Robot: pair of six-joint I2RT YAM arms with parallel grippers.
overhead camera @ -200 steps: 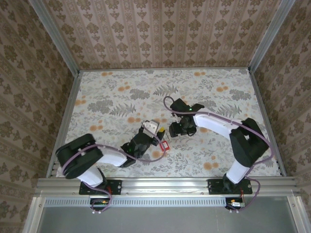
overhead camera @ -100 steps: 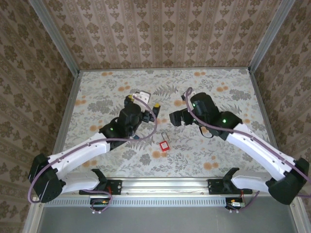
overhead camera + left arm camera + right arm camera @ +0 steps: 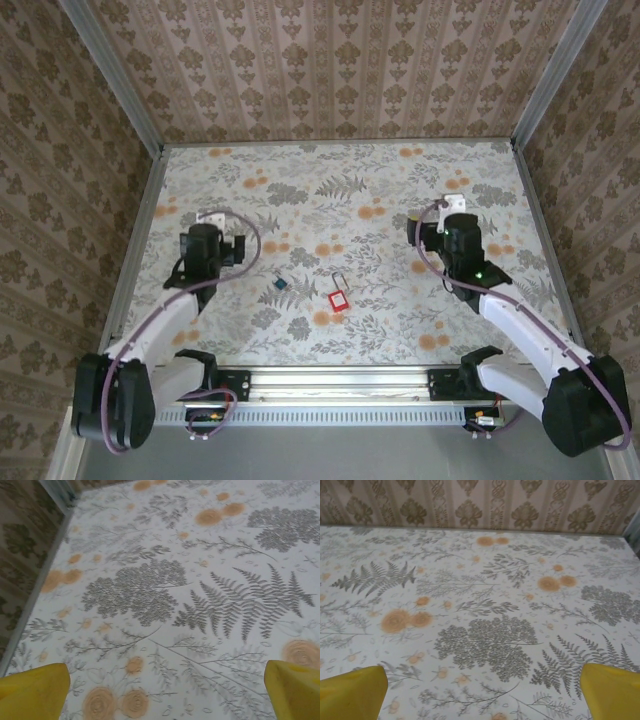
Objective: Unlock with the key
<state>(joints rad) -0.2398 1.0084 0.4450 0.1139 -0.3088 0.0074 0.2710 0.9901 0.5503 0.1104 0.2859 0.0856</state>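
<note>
The table point(image 3: 400, 190) takes up the middle of the top view. It is covered in a pale cloth printed with grey ferns and orange flowers. Walls point(image 3: 330, 70) papered in a brown damask pattern stand on three sides of it. A metal rail point(image 3: 340, 378) runs across the lower part of the frame, where both arm bases are bolted.

The left arm point(image 3: 165, 320) reaches up the left side of the top view, and its wrist sits over the left-centre of the cloth. The right arm point(image 3: 520, 320) does the same on the right side, with its wrist at right-centre. A purple cable loops along each arm.

The left gripper point(image 3: 162, 692) has its jaws wide apart. Its yellow fingertips point(image 3: 32, 692) sit in the two lower corners of the left wrist view, with bare cloth between them. The right gripper point(image 3: 482, 692) is just as wide apart, its yellow pads point(image 3: 350, 692) in the lower corners of the right wrist view over bare cloth.

The red padlock point(image 3: 338, 301) lies flat in the lower centre of the top view, its thin metal shackle pointing up the frame. Whether the shackle is latched is too small to tell.

The key point(image 3: 280, 283) lies on the cloth near the padlock, to its left and slightly higher, not touching it. Its head is dark blue-teal. Both lie between the two arms, well apart from either gripper.
</note>
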